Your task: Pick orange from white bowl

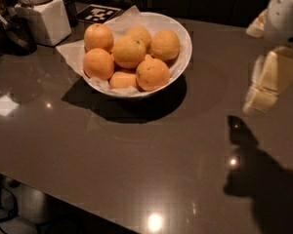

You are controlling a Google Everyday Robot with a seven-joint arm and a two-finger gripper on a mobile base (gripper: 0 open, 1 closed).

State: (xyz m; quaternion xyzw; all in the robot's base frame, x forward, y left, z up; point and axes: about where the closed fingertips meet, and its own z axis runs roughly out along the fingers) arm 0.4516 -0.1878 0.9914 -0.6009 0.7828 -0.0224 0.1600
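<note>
Toward the far edge of the desk (136,169), left of its middle, stands the white bowl (181,29), upright, casting a dark shadow on the glossy top on the near side. Crumpled white paper (71,52) lines it and spills over the rim on the left and far sides.

Contents: seven pieces of fruit, heaped. The orange (129,51) for the task sits on top at the centre of the heap, a small dark speck showing on its upper right skin. It touches the neighbours around it. The other oranges (98,63) lie round it against the bowl's sloping wall.

My claw (263,84) hangs at the right edge of the desk, above the surface and well apart from the bowl, with nothing seen in it. It is wide open. My arm's white casing (288,13) shows above it at the far right corner. Its shadow (263,184) falls on the desk toward the near right corner.

Far left corner: a square white canister (44,21) with a lidded top; just beside it, along the far edge, a black-and-white printed card (98,13) lies flat. Lamp glints (155,222) mark the near edge.
</note>
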